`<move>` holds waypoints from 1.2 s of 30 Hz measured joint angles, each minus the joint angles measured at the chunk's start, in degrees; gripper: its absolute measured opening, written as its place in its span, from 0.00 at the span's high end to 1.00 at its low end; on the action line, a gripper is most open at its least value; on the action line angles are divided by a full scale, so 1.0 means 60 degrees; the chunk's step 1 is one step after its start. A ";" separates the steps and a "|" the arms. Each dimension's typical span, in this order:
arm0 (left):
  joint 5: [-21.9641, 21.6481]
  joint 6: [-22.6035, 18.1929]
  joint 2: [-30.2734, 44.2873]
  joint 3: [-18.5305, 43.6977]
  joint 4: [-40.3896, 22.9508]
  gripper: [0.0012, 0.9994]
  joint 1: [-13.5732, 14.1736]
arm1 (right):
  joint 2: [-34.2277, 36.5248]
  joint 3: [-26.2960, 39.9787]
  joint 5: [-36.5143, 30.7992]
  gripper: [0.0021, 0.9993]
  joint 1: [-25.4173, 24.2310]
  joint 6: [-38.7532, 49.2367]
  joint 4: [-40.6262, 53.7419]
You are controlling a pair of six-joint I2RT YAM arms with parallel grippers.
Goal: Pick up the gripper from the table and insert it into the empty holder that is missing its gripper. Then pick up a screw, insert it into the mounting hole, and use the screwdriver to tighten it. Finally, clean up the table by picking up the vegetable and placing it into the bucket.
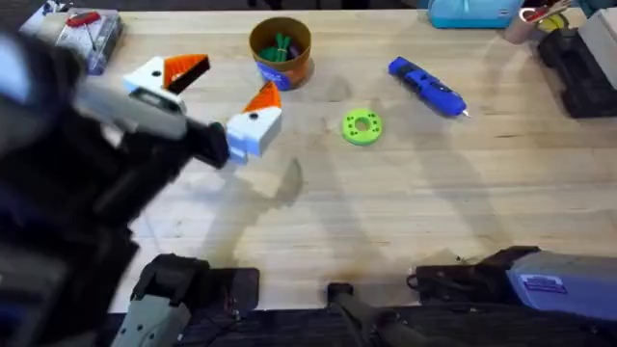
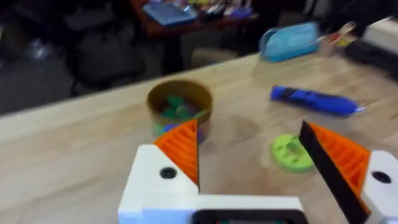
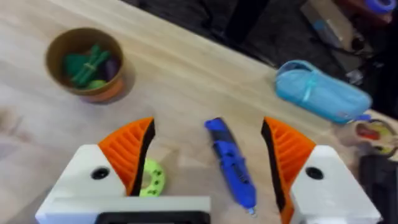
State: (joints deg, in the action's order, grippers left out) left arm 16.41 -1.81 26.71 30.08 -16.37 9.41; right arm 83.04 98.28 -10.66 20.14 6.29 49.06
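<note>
My left gripper (image 1: pixel 214 96) hovers open over the left-centre of the table, its white fingers with orange pads (image 2: pixel 183 149) spread wide and holding nothing. Just beyond it stands the orange-brown bucket (image 1: pixel 281 50) (image 2: pixel 180 106) (image 3: pixel 84 65). Green toy pieces lie inside it, and I cannot tell whether the vegetable is among them. The blue screwdriver (image 1: pixel 427 87) (image 2: pixel 314 101) (image 3: pixel 231 165) lies flat at the back right. My right gripper (image 3: pixel 208 134) is open and empty, raised well above the table on the screwdriver's near side. No loose gripper, empty holder or loose screw is in view.
A lime-green disc (image 1: pixel 362 126) (image 2: pixel 291 152) lies between bucket and screwdriver. A clear box with a red-handled tool (image 1: pixel 82 34) sits at the back left. A light-blue pouch (image 1: pixel 472 12) (image 3: pixel 320 93) and black equipment (image 1: pixel 578 63) sit at the back right.
</note>
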 joint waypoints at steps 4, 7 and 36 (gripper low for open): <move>-0.0789 -0.0244 0.1887 0.1602 -0.1592 0.01 0.0000 | -0.0254 -0.0004 0.0033 0.00 0.0518 -0.0657 0.0769; -0.1156 -0.0441 0.2967 0.2565 -0.2519 0.01 0.0000 | -0.0415 -0.0115 0.0044 0.00 0.0674 -0.0923 0.1173; -0.1346 -0.1282 0.6907 0.3717 -0.5856 0.01 -0.3461 | -0.5401 -0.6105 0.0033 0.00 0.0685 -0.2018 0.0739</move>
State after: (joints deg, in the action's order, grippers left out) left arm 8.33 -9.50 68.15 52.38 -51.50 -11.35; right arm 50.63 61.65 -10.46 24.25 -5.82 53.50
